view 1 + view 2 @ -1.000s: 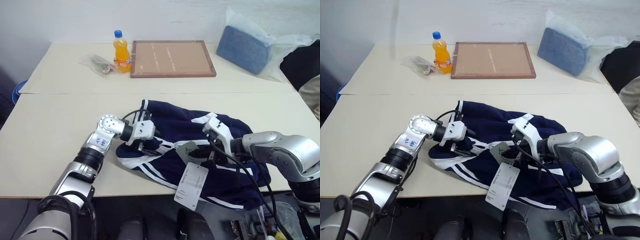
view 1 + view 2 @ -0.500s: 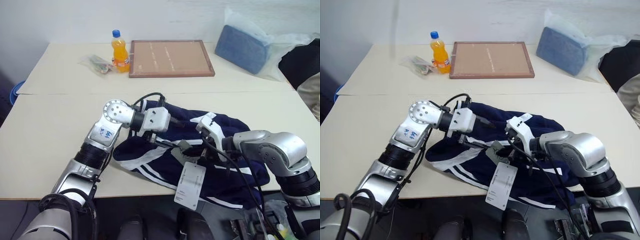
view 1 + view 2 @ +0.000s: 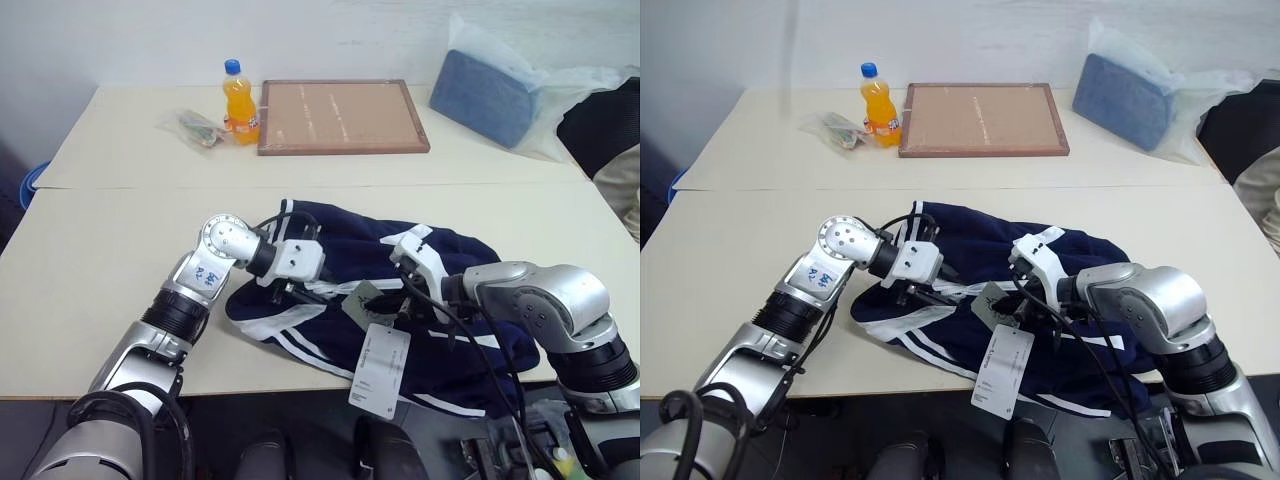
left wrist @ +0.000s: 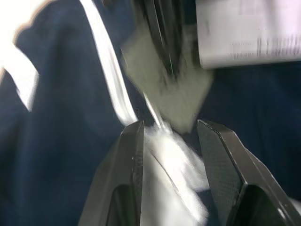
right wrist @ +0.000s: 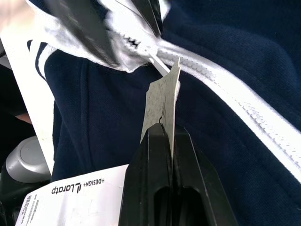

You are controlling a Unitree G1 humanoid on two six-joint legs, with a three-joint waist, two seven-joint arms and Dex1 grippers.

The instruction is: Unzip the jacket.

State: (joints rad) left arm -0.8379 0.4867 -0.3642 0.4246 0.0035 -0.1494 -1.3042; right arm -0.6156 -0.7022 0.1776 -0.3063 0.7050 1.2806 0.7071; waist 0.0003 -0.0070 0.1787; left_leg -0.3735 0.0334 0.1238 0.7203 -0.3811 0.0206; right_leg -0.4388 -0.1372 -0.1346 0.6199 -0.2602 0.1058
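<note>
Back toward the collar swings the left gripper (image 4: 167, 141), fingers half-closed astride the white zipper top, right gripper (image 5: 168, 136) pinching the grey tag—the jacket (image 3: 340, 240), limp on the tabletop, needs anchoring there.

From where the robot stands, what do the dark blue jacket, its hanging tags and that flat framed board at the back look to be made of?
The jacket looks like soft matte knit fabric: it creases and slumps, with white stripes and a white toothed zipper, probably plastic. The white hang tag looks like stiff printed card; the grey tag, pinched in the right claw, looks like speckled cardboard. The framed board seems cork or fibreboard in a wood frame.
</note>
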